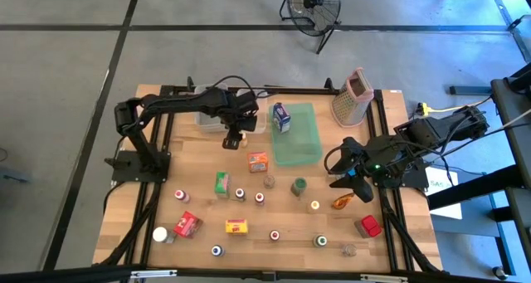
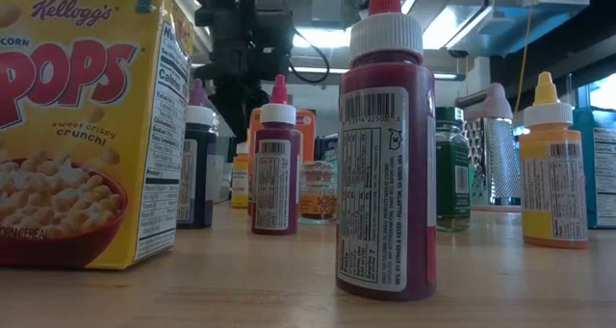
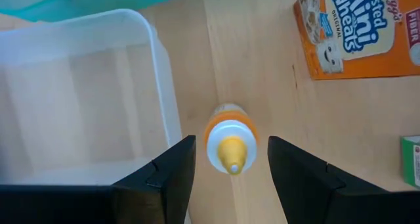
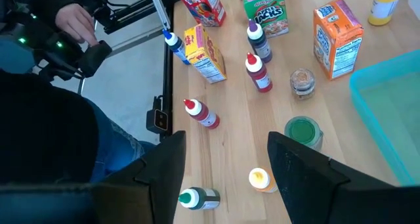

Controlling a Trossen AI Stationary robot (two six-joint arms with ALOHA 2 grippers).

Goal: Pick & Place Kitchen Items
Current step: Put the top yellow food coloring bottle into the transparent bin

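Hovering: left pincer point(image 3: 228, 184) hangs directly above the yellow-capped orange bottle point(image 3: 230, 144), looking straight down on its cap.
Landmark: clear plastic bin point(image 3: 85, 92), used for all places below.
Target position: the bottle stands on the wooden surface point(image 3: 262, 73) just beside the bin's side wall, outside it; whether it touches the wall cannot be told.
Target axis: upright, long axis vertical, nozzle tip pointing up into the gap between the fingers.
Left pincer state: fingers apart, one on each side of the bottle, nothing clamped; the finger point(image 3: 172, 171) on the bin side overlaps the bin wall in this view.
Critical relation: judged from this view, a straight descent would bracket the bottle; the bin-side finger has little room against the wall.
Left arm pose: in the high view the left pincer point(image 1: 235, 135) reaches out from its base across the bin toward the green tray point(image 1: 300, 142).
Nearer arm: left, by a wide margin.
Right pincer point(image 4: 226, 178): fingers apart, empty, well away from the bin over the right part of the surface, waiting.
Other items: Mini-Wheats carton point(image 3: 357, 30) lies near, beyond the bottle from the bin.
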